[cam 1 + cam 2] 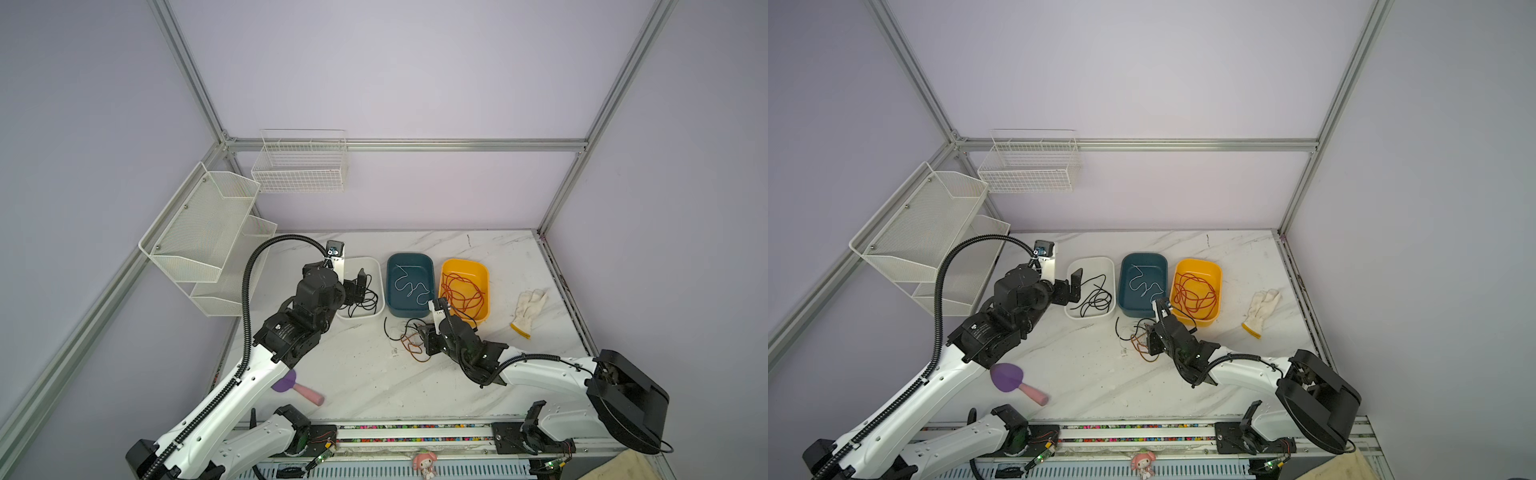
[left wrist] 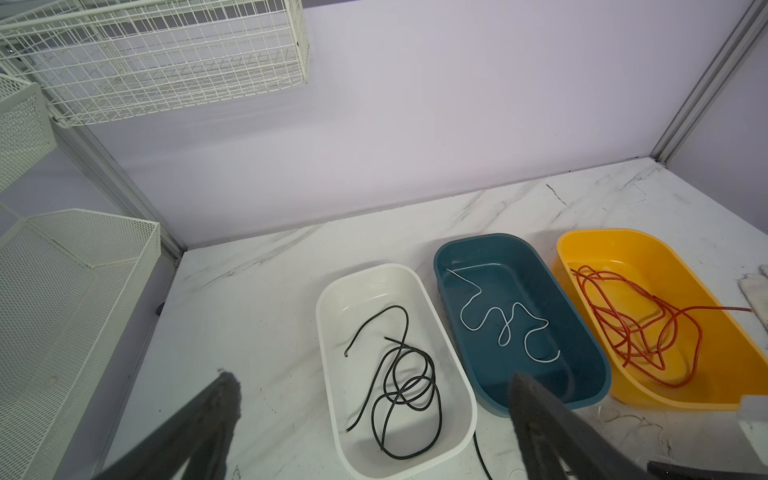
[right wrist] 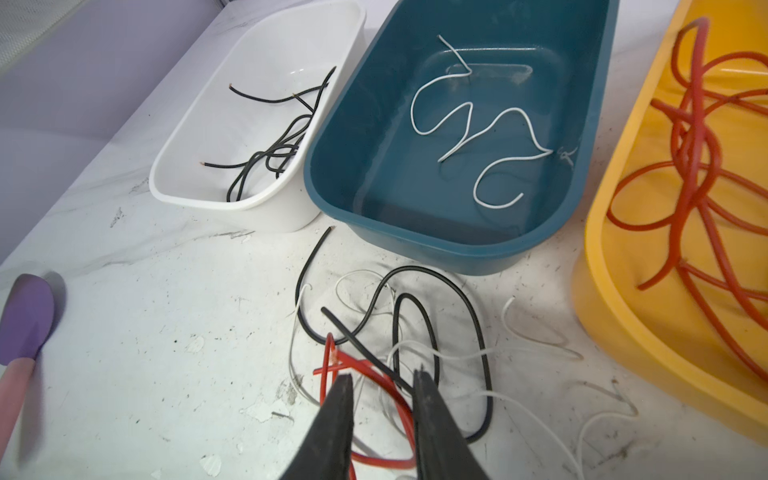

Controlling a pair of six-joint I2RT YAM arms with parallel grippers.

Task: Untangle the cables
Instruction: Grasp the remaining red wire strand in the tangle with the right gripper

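Several cables (image 3: 415, 269) between right fingers (image 3: 337, 415)

Thin black cables (image 2: 401, 392): loose overlapping coils, lying in white plastic tub (image 2: 374, 268). Single thin white cable (image 2: 504, 344): wavy, flat on floor of teal plastic tub (image 2: 478, 240). Red-orange cables (image 2: 636, 328): bundled loops in yellow plastic tub (image 2: 602, 232), one end reaching its rim. Mixed tangle (image 3: 405, 296) of black, white and red strands, crossing one another on marble surface (image 3: 166, 332), just before teal tub.
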